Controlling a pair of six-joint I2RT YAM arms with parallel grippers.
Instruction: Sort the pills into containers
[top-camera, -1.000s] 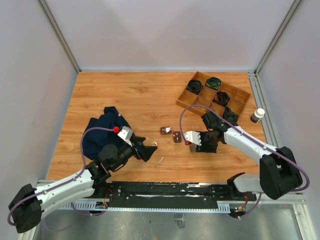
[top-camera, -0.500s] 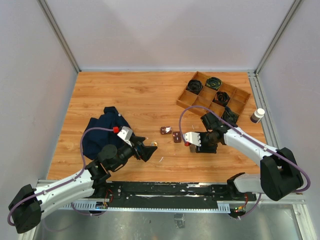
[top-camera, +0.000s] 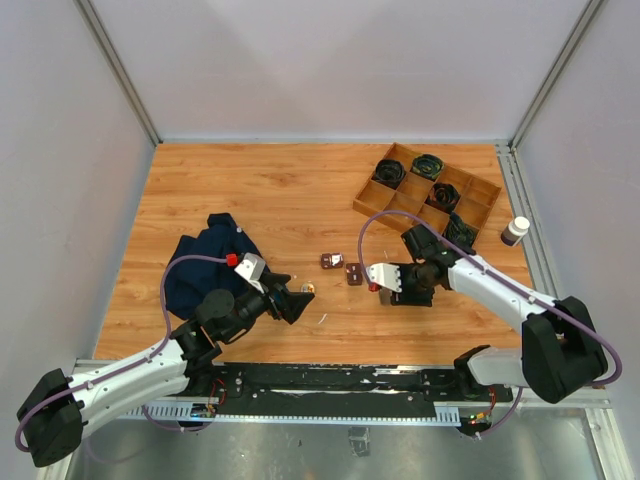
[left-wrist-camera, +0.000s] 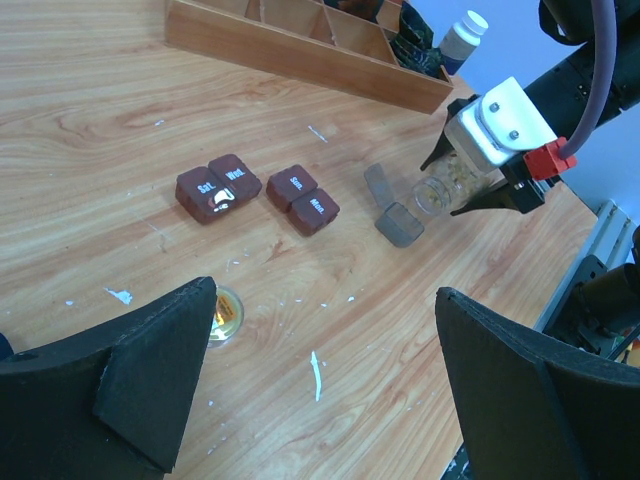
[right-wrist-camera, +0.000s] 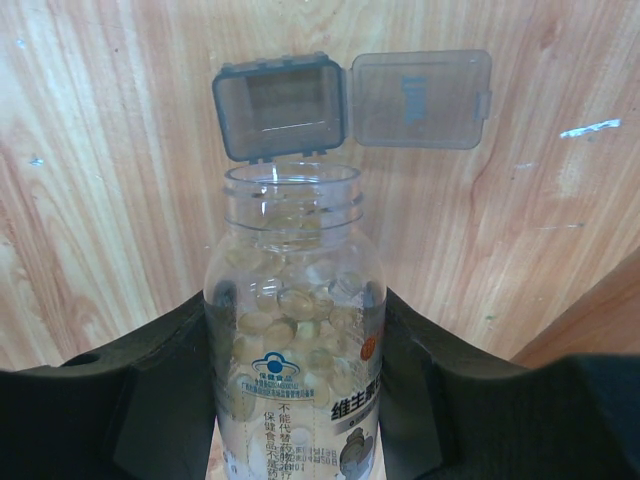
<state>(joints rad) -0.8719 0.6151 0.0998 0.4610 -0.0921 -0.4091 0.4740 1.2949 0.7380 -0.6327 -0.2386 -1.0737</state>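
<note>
My right gripper is shut on a clear, uncapped pill bottle part full of pale yellow pills. The bottle's mouth points at a small grey box that lies on the table with its lid flipped open. Two dark-brown containers, lettered in white, sit shut just left of the grey box; from above they show as containers beside the right gripper. My left gripper hovers open over bare wood, holding nothing, with the bottle's gold cap by its left finger.
At the back right stands a wooden divided tray with black cables in it, and a small white-capped bottle to its right. A dark blue cloth lies behind my left arm. White scraps dot the wood.
</note>
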